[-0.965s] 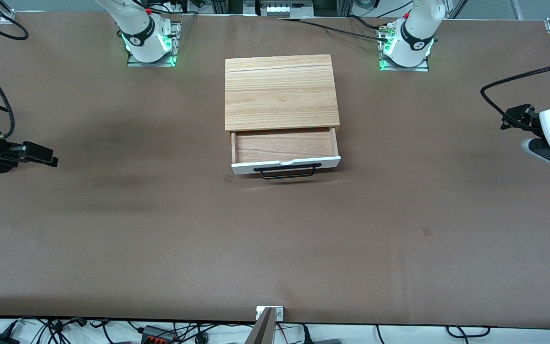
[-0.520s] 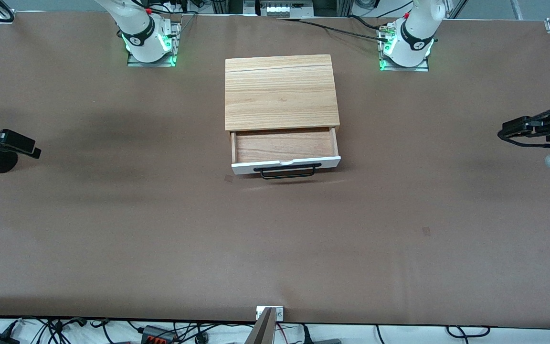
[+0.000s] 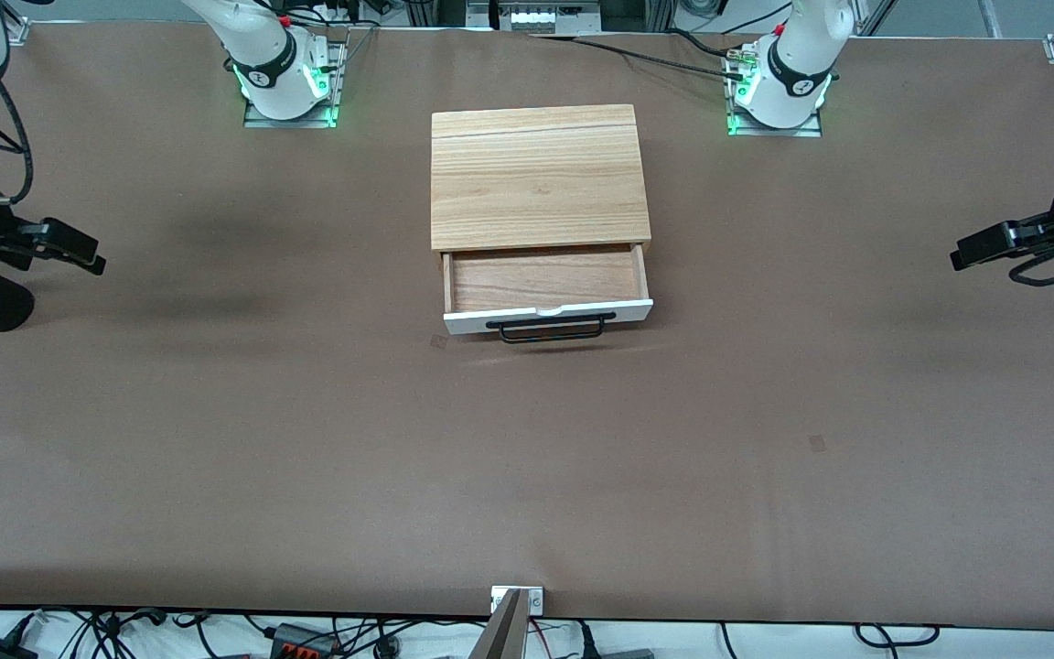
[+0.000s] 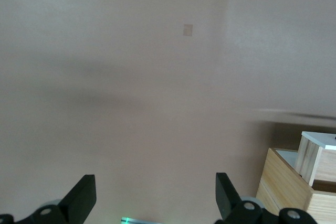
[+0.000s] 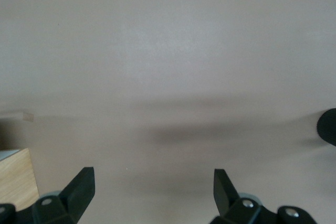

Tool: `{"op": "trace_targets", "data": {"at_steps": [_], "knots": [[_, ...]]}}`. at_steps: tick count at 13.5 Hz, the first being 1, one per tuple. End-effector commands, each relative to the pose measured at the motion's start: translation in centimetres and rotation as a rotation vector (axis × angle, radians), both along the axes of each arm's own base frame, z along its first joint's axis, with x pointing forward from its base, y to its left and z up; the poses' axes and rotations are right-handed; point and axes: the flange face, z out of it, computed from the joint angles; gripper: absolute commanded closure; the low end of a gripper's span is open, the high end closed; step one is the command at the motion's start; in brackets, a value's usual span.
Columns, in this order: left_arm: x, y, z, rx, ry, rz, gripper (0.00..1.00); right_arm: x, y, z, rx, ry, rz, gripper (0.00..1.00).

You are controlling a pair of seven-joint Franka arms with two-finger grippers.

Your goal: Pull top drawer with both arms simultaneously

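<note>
Since half a second ago the right end effector (image 3: pixel 79 247), at nine o'clock in the front view over the right arm's end of the table (image 3: pixel 307 458), has edged toward twelve o'clock, while the left end effector (image 3: pixel 971 252), at three o'clock over the left arm's end, has barely shifted. Both hold nothing, fingers (image 5: pixel 79 184) spread wide in each wrist view (image 4: pixel 81 198). The top drawer (image 3: pixel 545 286) sits unchanged at centre, pulled out of the wooden box (image 3: pixel 538 176) toward six o'clock, black handle (image 3: pixel 551 328) untouched. The table is covered in plain brown matting; cables (image 3: pixel 307 636) trail along its six o'clock edge.
</note>
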Motion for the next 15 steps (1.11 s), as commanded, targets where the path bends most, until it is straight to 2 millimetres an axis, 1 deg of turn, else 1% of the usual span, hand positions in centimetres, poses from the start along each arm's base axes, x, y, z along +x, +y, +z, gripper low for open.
{"op": "trace_targets", "data": {"at_steps": [1, 3, 4, 5, 8, 12, 14, 15], "knots": [[-3.9, 0.9, -0.7, -0.012, -0.035, -0.048, 0.0, -1.4, 0.3, 0.4, -0.025, -0.022, 0.012, 0.0], [-3.7, 1.0, -0.5, -0.012, -0.043, -0.047, 0.0, -0.9, 0.3, 1.8, -0.025, -0.03, 0.015, 0.0], [-3.8, 0.9, -0.3, -0.01, -0.04, -0.057, 0.0, -0.9, 0.3, 2.4, -0.025, -0.026, 0.014, 0.0], [-4.0, 0.6, 0.1, -0.009, -0.032, -0.064, 0.0, -1.1, 0.1, 2.7, -0.025, -0.016, 0.011, 0.0], [-3.7, 0.2, 0.2, -0.007, -0.043, -0.067, 0.0, -1.2, 0.4, 2.9, -0.028, -0.012, 0.009, 0.0], [-3.6, 0.5, 0.2, -0.014, -0.046, -0.064, 0.0, -1.2, 0.5, 2.8, -0.029, -0.01, 0.013, 0.0], [-3.5, 0.5, 0.2, -0.014, -0.046, -0.064, 0.0, -1.0, 1.9, 2.7, -0.029, -0.011, 0.036, 0.0], [-3.5, 0.4, 0.2, -0.014, -0.046, -0.065, 0.0, -1.0, 1.6, 2.7, -0.029, -0.012, 0.032, 0.0]]}}
